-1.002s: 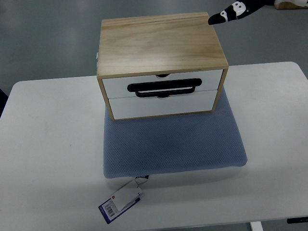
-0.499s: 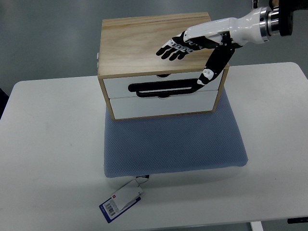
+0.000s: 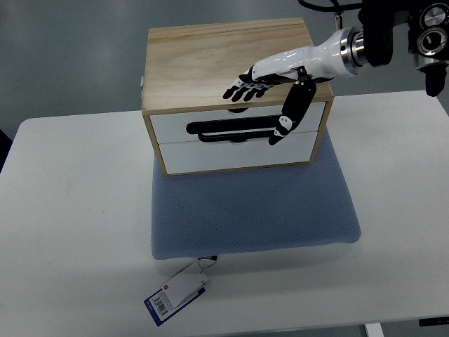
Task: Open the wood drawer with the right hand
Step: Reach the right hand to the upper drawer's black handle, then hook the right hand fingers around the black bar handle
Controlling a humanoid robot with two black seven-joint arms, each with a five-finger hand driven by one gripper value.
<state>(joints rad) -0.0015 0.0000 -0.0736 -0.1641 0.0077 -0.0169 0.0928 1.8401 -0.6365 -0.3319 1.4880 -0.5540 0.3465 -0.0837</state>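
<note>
A wooden drawer box point(image 3: 210, 60) with two white drawer fronts stands on a blue mat point(image 3: 252, 207). The upper drawer point(image 3: 172, 128) carries a black bar handle point(image 3: 231, 129); both drawers look closed. My right hand point(image 3: 263, 105) reaches in from the upper right, over the box's front edge. Its fingers point(image 3: 245, 86) lie spread flat above the top board, and the thumb point(image 3: 289, 116) hangs down in front of the upper drawer, by the handle's right end. The hand holds nothing. My left arm does not show.
The mat lies on a white table point(image 3: 70, 210). A blue and white tag point(image 3: 175, 295) lies near the table's front edge, below the mat's left corner. Grey floor shows beyond the table's far edge.
My right hand has come in from the upper right corner to the box's front edge. In the last half second it shifted slightly left and lower, the thumb now hanging at the handle's right end.
</note>
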